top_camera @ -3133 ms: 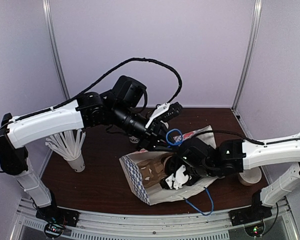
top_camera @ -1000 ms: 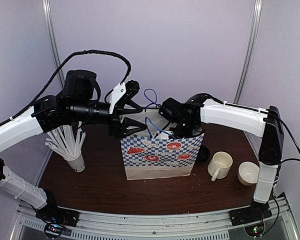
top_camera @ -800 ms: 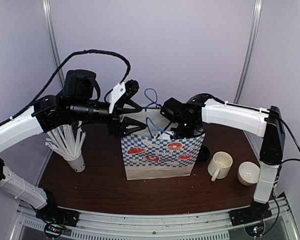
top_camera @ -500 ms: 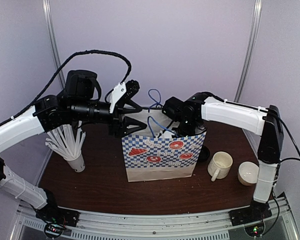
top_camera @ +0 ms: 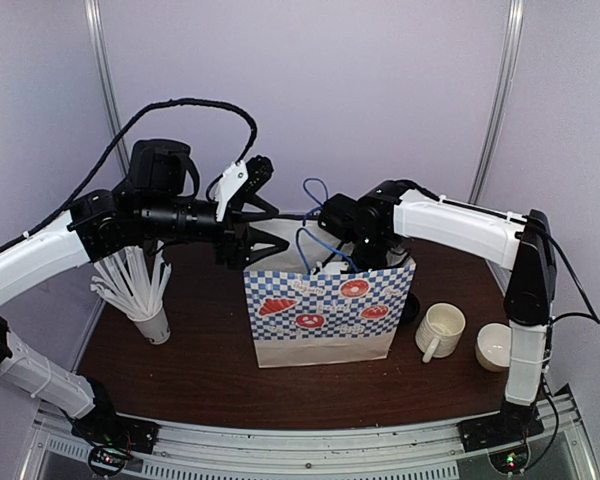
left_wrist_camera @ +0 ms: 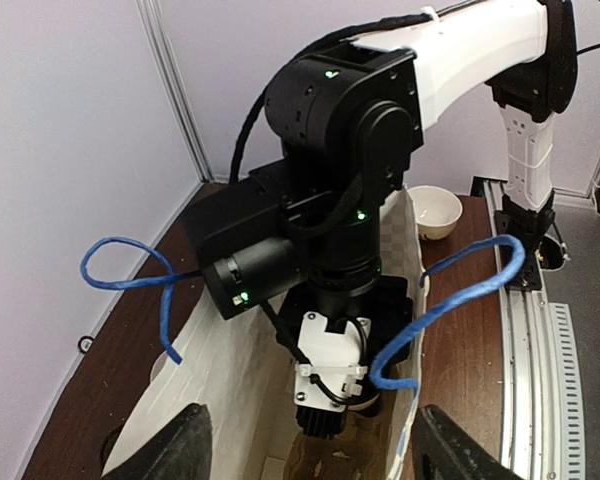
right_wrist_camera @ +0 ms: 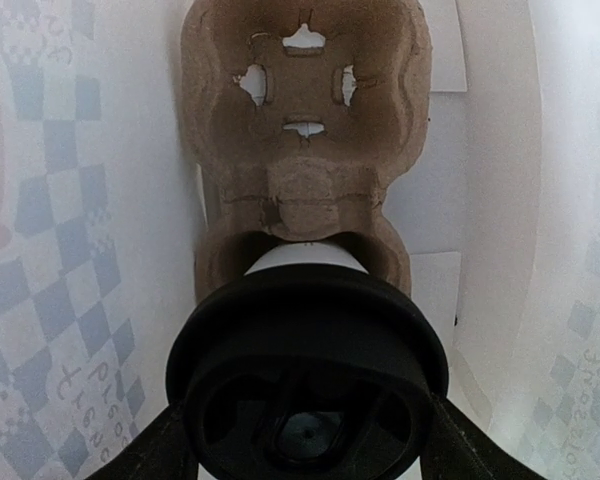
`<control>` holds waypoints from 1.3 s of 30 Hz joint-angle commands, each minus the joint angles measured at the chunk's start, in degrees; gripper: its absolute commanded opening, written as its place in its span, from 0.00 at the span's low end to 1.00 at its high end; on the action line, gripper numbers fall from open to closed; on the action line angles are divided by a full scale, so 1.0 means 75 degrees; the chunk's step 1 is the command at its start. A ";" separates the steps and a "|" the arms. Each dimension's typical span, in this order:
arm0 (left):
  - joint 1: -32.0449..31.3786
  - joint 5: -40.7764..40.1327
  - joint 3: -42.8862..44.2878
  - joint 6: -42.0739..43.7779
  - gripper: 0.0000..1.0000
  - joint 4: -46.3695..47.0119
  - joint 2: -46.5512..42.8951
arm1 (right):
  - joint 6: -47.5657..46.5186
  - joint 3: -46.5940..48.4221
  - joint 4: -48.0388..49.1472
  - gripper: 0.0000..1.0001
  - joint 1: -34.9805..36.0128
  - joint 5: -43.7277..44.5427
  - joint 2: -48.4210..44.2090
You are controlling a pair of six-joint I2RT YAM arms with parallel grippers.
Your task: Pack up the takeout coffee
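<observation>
**Right wrist view, looking down into the bag.** Nearest the lens, a round black lid (right_wrist_camera: 305, 330) fills the space between the fingers (right_wrist_camera: 160, 445) of the right gripper (right_wrist_camera: 312, 400). They are spread as wide as the lid and lie at its two sides. They do not pinch it but merely flank it. The lid hides nearly all of the coffee cup (right_wrist_camera: 305, 258), leaving only a sliver of white wall visible. The cup stands upright with its long axis vertical and its lid toward the bag mouth. It sits in the near pocket of a brown pulp carrier (right_wrist_camera: 305, 150) on the bag floor, though its seating depth cannot be judged. The carrier's far pockets show bare.

**Top view.** The checked paper bag (top_camera: 325, 320) stands upright mid-table and conceals the cup entirely. The right gripper (top_camera: 352, 255) is sunk into the bag's mouth between the blue handles (top_camera: 315, 190).

**Left gripper.** The left gripper (top_camera: 265, 222) hangs at the bag's upper left rim. Its fingers (left_wrist_camera: 185, 445) are spread wide and hold nothing.

**Surroundings.**
- A cup of straws (top_camera: 152, 318) stands to the left of the bag.
- A cream mug (top_camera: 440, 328) and a white bowl (top_camera: 495, 345) stand to the right.
- A dark round object (top_camera: 409, 305) behind the bag's right edge is mostly hidden.
</observation>
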 commanded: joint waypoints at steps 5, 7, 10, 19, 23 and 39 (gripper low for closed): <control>0.0318 -0.0048 0.0037 0.0046 0.74 0.0259 0.0049 | 0.0142 0.0331 -0.1017 0.92 0.0174 -0.0177 -0.0227; 0.0355 -0.0166 0.0128 0.0127 0.74 0.0164 0.0083 | 0.0159 0.0376 -0.1050 0.95 0.0180 -0.0249 -0.0276; 0.0432 -0.0427 0.0281 0.0253 0.75 0.0028 0.0072 | 0.0220 0.0491 -0.1047 0.99 0.0176 -0.0372 -0.0373; 0.1154 -0.0207 0.1260 0.0187 0.78 -0.1009 0.0503 | 0.0130 0.1285 -0.1017 1.00 0.0176 -0.0306 -0.0807; 0.1459 -0.0035 0.1602 -0.0034 0.78 -0.1365 0.0942 | 0.0027 0.1626 -0.1146 0.99 0.0142 -0.0339 -0.0975; 0.3143 -0.1289 0.3117 -0.1545 0.73 -0.2497 0.2767 | -0.0187 0.1162 -0.1129 0.99 -0.1089 -0.0137 -0.1556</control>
